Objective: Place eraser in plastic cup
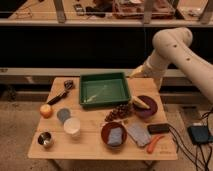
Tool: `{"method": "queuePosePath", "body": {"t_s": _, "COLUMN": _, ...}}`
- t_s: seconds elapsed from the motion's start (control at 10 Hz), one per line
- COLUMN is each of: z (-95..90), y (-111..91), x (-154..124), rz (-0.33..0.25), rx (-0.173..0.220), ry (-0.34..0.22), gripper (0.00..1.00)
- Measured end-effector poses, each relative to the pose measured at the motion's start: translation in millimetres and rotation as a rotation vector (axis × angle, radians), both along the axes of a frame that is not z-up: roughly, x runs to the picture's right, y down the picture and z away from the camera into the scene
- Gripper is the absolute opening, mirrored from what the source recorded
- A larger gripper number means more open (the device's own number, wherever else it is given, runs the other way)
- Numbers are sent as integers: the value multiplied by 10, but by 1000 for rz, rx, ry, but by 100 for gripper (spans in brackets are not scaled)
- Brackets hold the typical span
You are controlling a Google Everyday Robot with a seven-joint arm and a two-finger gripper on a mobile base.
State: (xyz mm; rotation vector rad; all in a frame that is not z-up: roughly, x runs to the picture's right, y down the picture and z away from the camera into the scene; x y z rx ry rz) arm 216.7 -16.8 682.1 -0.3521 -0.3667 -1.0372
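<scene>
End effector [136, 74] by tray [105, 75]; eraser [158, 128] apparently black

Lab w/ cluttered shelves [100, 22]; cables [181, 144] on floor

The eraser [158, 128] is matte black and the plastic cup [72, 126] white on a pale tan wooden table [90, 148]. The tray [83, 91] is deep green, the pad [138, 134] grey, the carrot-like piece [155, 143] orange. The gripper [136, 74], cream-white like the arm, hangs just beside the tray's right rear corner.
</scene>
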Motion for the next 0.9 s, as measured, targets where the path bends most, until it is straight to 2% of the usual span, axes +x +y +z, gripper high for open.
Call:
{"method": "queuePosePath", "body": {"t_s": 0.2, "z": -116, "y": 252, "x": 135, "rz": 66, "rx": 19, "ry": 47, "gripper": 80}}
{"method": "queuePosePath", "body": {"t_s": 0.9, "z": -123, "y": 292, "x": 152, "rz": 75, "rx": 13, "ry": 53, "gripper": 80}}
